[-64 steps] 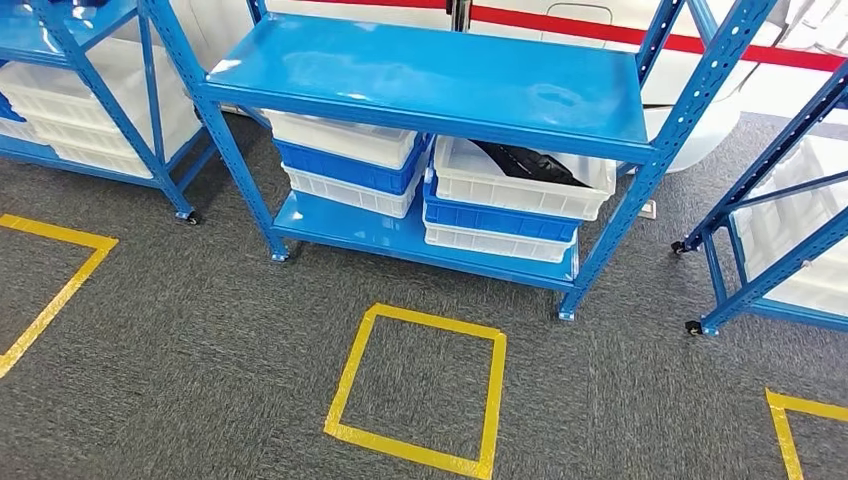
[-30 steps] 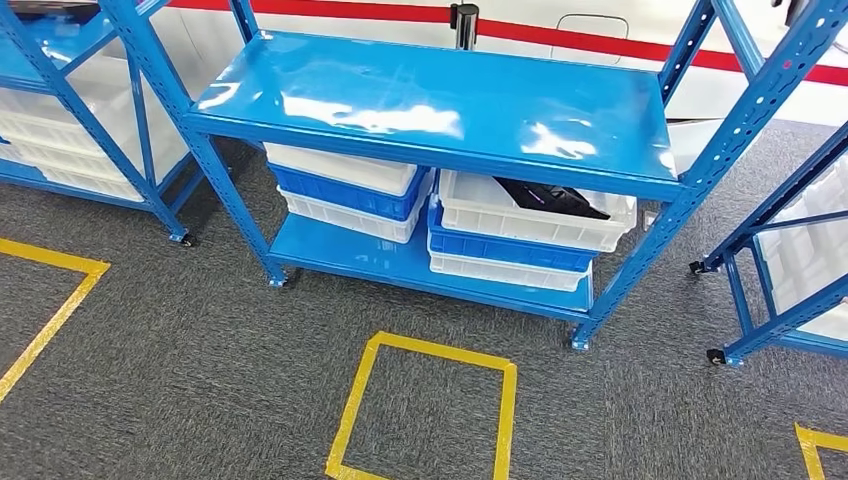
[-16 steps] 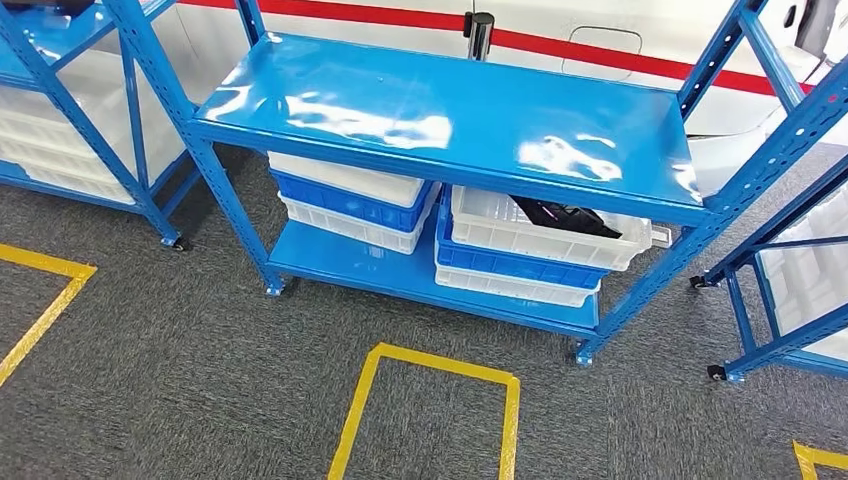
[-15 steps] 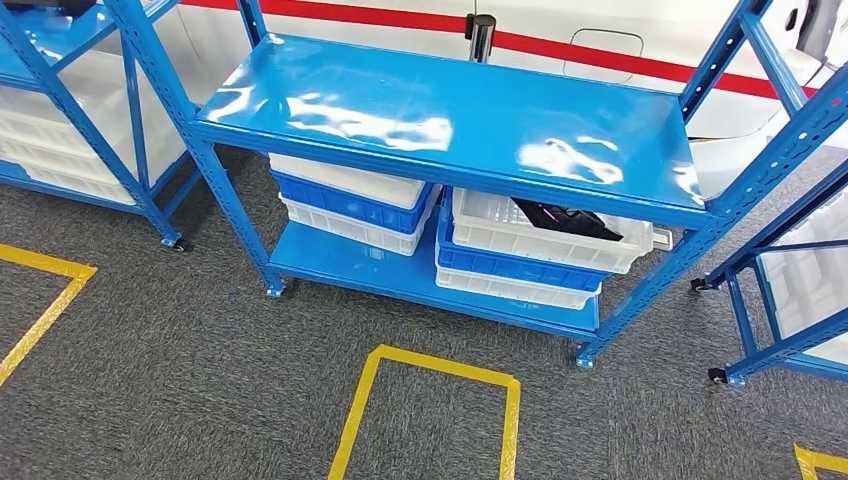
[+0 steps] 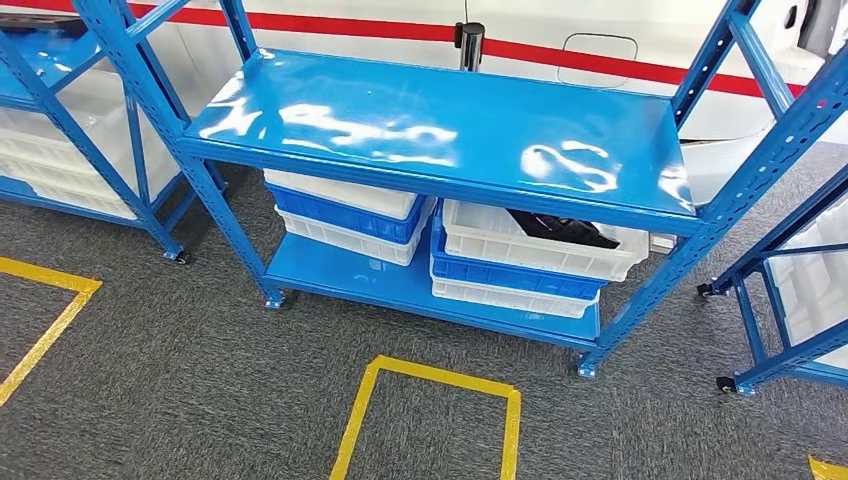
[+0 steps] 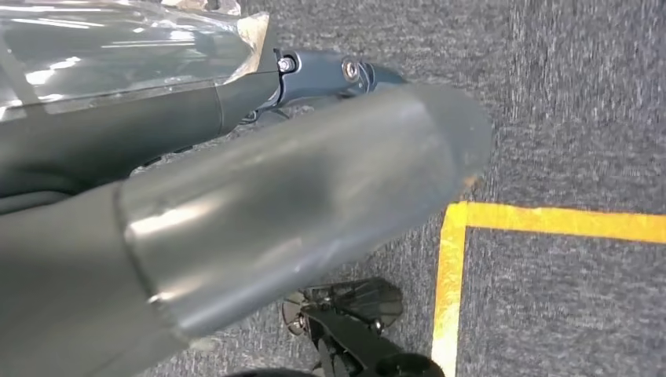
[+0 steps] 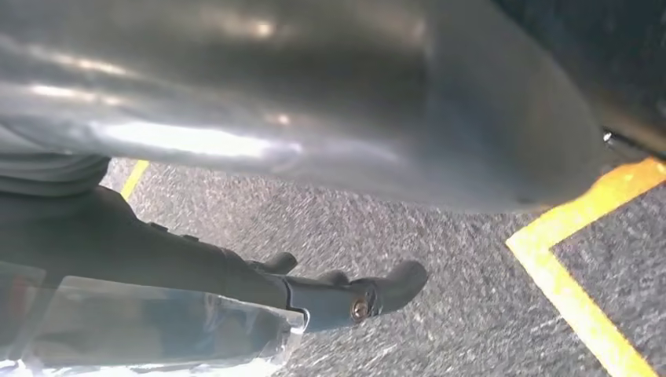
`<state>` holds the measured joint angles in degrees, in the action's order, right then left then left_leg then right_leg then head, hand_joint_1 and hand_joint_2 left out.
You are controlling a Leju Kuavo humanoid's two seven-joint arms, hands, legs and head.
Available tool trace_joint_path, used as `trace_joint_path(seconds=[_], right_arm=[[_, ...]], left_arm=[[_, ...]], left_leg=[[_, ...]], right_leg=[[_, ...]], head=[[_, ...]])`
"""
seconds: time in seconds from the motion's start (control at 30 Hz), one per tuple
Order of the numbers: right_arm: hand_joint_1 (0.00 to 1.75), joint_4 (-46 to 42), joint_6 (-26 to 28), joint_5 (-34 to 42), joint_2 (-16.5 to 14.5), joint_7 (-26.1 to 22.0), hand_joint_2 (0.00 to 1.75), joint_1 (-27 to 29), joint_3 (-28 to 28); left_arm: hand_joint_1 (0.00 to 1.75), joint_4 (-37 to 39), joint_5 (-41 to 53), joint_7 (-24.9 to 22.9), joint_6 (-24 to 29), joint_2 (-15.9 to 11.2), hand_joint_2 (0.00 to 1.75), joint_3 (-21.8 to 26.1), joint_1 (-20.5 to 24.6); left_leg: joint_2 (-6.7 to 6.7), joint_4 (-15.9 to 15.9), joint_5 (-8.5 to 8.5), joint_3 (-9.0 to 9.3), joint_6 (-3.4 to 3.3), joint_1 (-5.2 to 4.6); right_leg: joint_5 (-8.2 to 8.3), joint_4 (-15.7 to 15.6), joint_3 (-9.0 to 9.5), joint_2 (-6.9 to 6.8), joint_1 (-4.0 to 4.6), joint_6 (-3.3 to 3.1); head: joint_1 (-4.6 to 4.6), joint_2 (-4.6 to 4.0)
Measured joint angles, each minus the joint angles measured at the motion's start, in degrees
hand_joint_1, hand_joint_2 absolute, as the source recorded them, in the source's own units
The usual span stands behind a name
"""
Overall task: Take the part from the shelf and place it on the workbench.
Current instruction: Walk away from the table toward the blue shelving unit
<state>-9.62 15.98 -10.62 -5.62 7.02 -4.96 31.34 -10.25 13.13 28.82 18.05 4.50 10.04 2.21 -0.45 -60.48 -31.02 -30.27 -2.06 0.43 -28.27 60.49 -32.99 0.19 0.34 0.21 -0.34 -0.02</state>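
Two tiers make up the blue shelf (image 5: 440, 125) ahead: a glossy upper deck, and a lower deck close to the grey carpet (image 5: 180, 370). The upper deck's front edge overhangs the bins below, so the way in to them is the low gap between the two decks. On the lower deck stand two stacks of crates. The left stack (image 5: 345, 212) is white, blue, white. The right stack is topped by a white crate (image 5: 535, 245), and in it lies the part (image 5: 560, 228), a dark object partly hidden under the upper deck's edge. More blue racks flank the shelf, one at the left (image 5: 70, 110) and one at the right (image 5: 790, 230), each with open floor between its posts and the middle unit's corner posts. Yellow floor tape (image 5: 430, 405) marks a square on the carpet in front of the shelf, with bare carpet all round it.

In the left wrist view the left hand (image 6: 298, 204) hangs over the carpet beside a yellow line, its thick grey thumb reaching across the picture with a dark finger (image 6: 330, 75) extended alongside; it is spread open. In the right wrist view the right hand (image 7: 330, 141) hangs likewise, a dark finger (image 7: 345, 294) stretched out over the carpet, equally spread open.
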Motion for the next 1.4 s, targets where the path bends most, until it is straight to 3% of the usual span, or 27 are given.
trace_joint_path(seconds=[0.2, 0.3, 0.33, 0.4, 0.47, 0.5, 0.57, 0.6, 0.63, 0.67, 0.73, 0.8, 0.87, 0.93, 0.97, 1.0, 1.07, 1.13, 1.2, 1.27, 1.33, 1.4], right_arm=[[0.00, 0.00, -0.42, -0.01, -0.19, -0.02, 0.00, 0.09, 0.00], [0.00, 0.00, -0.54, -0.02, -0.27, -0.03, 0.00, 0.07, 0.00], [0.00, 0.00, -0.54, -0.02, -0.24, -0.03, 0.00, 0.06, 0.00], [0.00, 0.00, -0.55, -0.02, -0.13, -0.04, 0.00, 0.09, 0.00], [0.00, 0.00, -0.55, -0.02, 0.02, -0.04, 0.00, 0.29, 0.00], [0.00, 0.00, -0.55, -0.02, 0.11, -0.04, 0.00, 0.40, 0.00], [0.00, 0.00, -0.55, -0.02, 0.22, -0.04, 0.00, 0.52, 0.00], [0.00, 0.00, -0.58, -0.02, 0.17, -0.04, 0.00, 0.47, 0.00], [0.00, 0.00, -0.61, -0.03, 0.10, -0.04, 0.00, 0.37, 0.00], [0.00, 0.00, -0.65, -0.04, 0.02, -0.04, 0.00, 0.27, 0.00], [0.00, 0.00, -0.73, -0.17, -0.07, -0.04, 0.00, 0.12, 0.01], [0.00, 0.00, -0.78, -0.39, -0.04, -0.06, 0.00, 0.17, 0.02], [0.00, 0.00, -0.79, -0.57, 0.05, -0.17, 0.00, 0.25, 0.02], [0.00, 0.00, -0.79, -0.68, 0.08, -0.45, 0.00, 0.32, 0.03], [0.00, 0.00, -0.80, -0.73, 0.08, -0.60, 0.00, 0.38, 0.04], [0.00, 0.00, -0.80, -0.77, 0.08, -0.70, 0.00, 0.46, 0.04], [0.00, 0.00, -0.81, -0.87, 0.08, -0.77, 0.00, 0.53, 0.05], [0.00, 0.00, -0.80, -0.98, -0.04, -0.76, 0.00, 0.46, 0.06], [0.00, 0.00, -0.89, -1.12, -0.18, -0.76, 0.00, 0.43, 0.08], [0.00, 0.00, -1.13, -1.33, -0.20, -0.74, 0.00, 0.51, 0.14], [0.00, 0.00, -1.37, -1.55, -0.09, -0.72, 0.00, 0.52, 0.17], [0.00, 0.00, -1.53, -1.69, 0.09, -0.82, 0.00, 0.36, 0.19]], left_arm=[[0.00, 0.00, 0.09, -0.01, 0.60, -0.13, 0.00, 0.01, -0.06], [0.00, 0.00, 0.21, -0.01, 0.69, -0.04, 0.00, 0.01, -0.08], [0.00, 0.00, 0.23, -0.01, 0.70, 0.01, 0.00, 0.02, -0.09], [0.00, 0.00, 0.25, -0.01, 0.70, 0.08, 0.00, 0.02, -0.12], [0.00, 0.00, 0.25, -0.02, 0.70, 0.09, 0.00, 0.02, -0.18], [0.00, 0.00, 0.25, -0.02, 0.70, 0.11, 0.00, 0.02, -0.22], [0.00, 0.00, 0.25, -0.03, 0.70, 0.15, 0.00, 0.02, -0.28], [0.00, 0.00, 0.25, -0.03, 0.70, 0.10, 0.00, 0.02, -0.28], [0.00, 0.00, 0.25, -0.03, 0.72, 0.03, 0.00, 0.02, -0.31], [0.00, 0.00, 0.26, -0.02, 0.76, -0.03, 0.00, 0.02, -0.34], [0.00, 0.00, 0.34, 0.01, 0.95, -0.05, 0.00, 0.01, -0.39], [0.00, 0.00, 0.50, 0.01, 1.20, 0.05, 0.00, 0.00, -0.25], [0.00, 0.00, 0.61, -0.02, 1.40, 0.11, 0.00, -0.01, -0.09], [0.00, 0.00, 0.63, -0.13, 1.59, 0.08, 0.00, 0.01, -0.11], [0.00, 0.00, 0.64, -0.19, 1.67, 0.07, 0.00, 0.01, -0.18], [0.00, 0.00, 0.64, -0.22, 1.72, 0.05, 0.00, 0.02, -0.27], [0.00, 0.00, 0.64, -0.17, 1.73, 0.05, 0.00, 0.02, -0.39], [0.00, 0.01, 0.64, -0.07, 1.73, -0.03, 0.00, 0.03, -0.42], [0.00, 0.01, 0.64, -0.02, 1.78, -0.12, 0.00, 0.04, -0.44], [0.00, 0.00, 0.62, -0.02, 1.90, -0.09, 0.00, 0.05, -0.38], [0.00, 0.00, 0.60, -0.08, 2.14, 0.02, 0.00, 0.06, -0.32], [0.00, 0.01, 0.60, -0.33, 2.35, 0.08, 0.00, 0.08, -0.37]], left_leg=[[-0.02, 0.30, 0.07, 0.10, -0.74, -0.38], [0.09, 3.27, 1.68, 1.44, -1.34, -0.04], [0.16, 4.49, 2.40, 1.99, -1.41, 0.23], [0.32, 5.45, 3.00, 2.28, -1.35, 0.57], [0.38, 5.46, 2.92, 2.21, -0.99, 0.84], [0.35, 5.41, 2.76, 2.28, -0.61, 1.08], [0.36, 4.87, 2.14, 2.46, 0.60, 1.66], [0.45, 4.32, 1.62, 2.44, 1.39, 1.79], [0.54, 3.73, 1.01, 2.37, 2.06, 1.82], [0.70, 3.27, 0.54, 2.32, 2.60, 1.79], [0.94, 3.12, 0.08, 2.47, 3.04, 2.03], [1.20, 2.11, -0.73, 2.25, 3.18, 2.42], [1.18, -2.86, -3.28, -0.24, 2.99, 2.38], [1.01, -10.54, -6.03, -4.78, 2.48, 2.02], [0.92, -13.28, -6.44, -6.67, 2.12, 1.79], [0.75, -14.08, -5.63, -7.75, 1.56, 1.47], [-0.39, -9.54, -1.28, -6.91, 0.07, 0.64], [-2.93, -3.00, 2.14, -4.58, -1.38, -0.07], [-4.03, -0.44, 2.60, -3.46, -2.01, -0.57], [-2.95, 0.69, 2.89, -2.80, -2.03, -0.72], [-1.82, 2.52, 3.54, -1.73, -1.87, -0.44], [-0.73, 3.46, 3.86, -1.11, -1.76, -0.35]], right_leg=[[0.08, -0.28, 0.03, -0.01, -0.63, 0.09], [0.06, -0.38, -0.04, -0.07, -0.31, 0.52], [-0.63, 0.96, -0.77, -0.08, -0.28, 0.57], [-3.03, 6.63, -3.74, -0.05, -0.81, 0.70], [-4.19, 11.22, -6.18, -0.07, -1.64, 1.53], [-3.61, 10.97, -6.13, -0.09, -2.14, 2.33], [-0.84, 5.10, -3.42, -0.50, -3.20, 4.35], [0.16, 2.16, -2.07, -0.78, -3.37, 5.00], [0.61, 0.21, -1.07, -0.92, -3.49, 4.89], [0.50, -0.52, -0.69, -0.93, -3.41, 4.33], [0.05, -0.12, -0.64, -0.11, -3.16, 2.57], [-0.05, -0.10, -0.52, 0.54, -2.95, 1.71], [-0.14, -0.19, -0.32, 1.02, -2.62, 1.11], [-0.31, -0.18, -0.22, 1.58, -2.02, 0.70], [-0.39, -0.18, -0.13, 1.97, -1.69, 0.56], [-0.47, -0.18, 0.01, 2.49, -1.39, 0.44], [-0.56, -0.20, 0.30, 3.73, -0.99, 0.31], [-0.56, -0.23, 0.37, 4.96, -0.85, 0.31], [-0.50, -0.34, 0.21, 6.00, -1.04, 0.43], [-0.36, -0.62, 0.07, 6.56, -1.07, 0.72], [-1.13, 0.75, -0.71, 4.52, -0.70, 0.86], [-3.64, 6.05, -3.37, 1.75, -0.60, 0.66]], head=[[-0.02, -0.01], [0.05, -0.01], [0.12, -0.01], [0.22, 0.00], [0.23, 0.00], [0.22, 0.00], [0.27, -0.01], [0.43, -0.01], [0.55, -0.01], [0.53, -0.01], [0.34, 0.00], [0.15, 0.01], [-0.03, 0.01], [-0.10, 0.00], [-0.11, 0.01], [-0.10, 0.00], [-0.09, 0.00], [-0.04, 0.00], [-0.10, 0.00], [-0.20, 0.00], [-0.07, 0.00], [0.11, 0.00]])
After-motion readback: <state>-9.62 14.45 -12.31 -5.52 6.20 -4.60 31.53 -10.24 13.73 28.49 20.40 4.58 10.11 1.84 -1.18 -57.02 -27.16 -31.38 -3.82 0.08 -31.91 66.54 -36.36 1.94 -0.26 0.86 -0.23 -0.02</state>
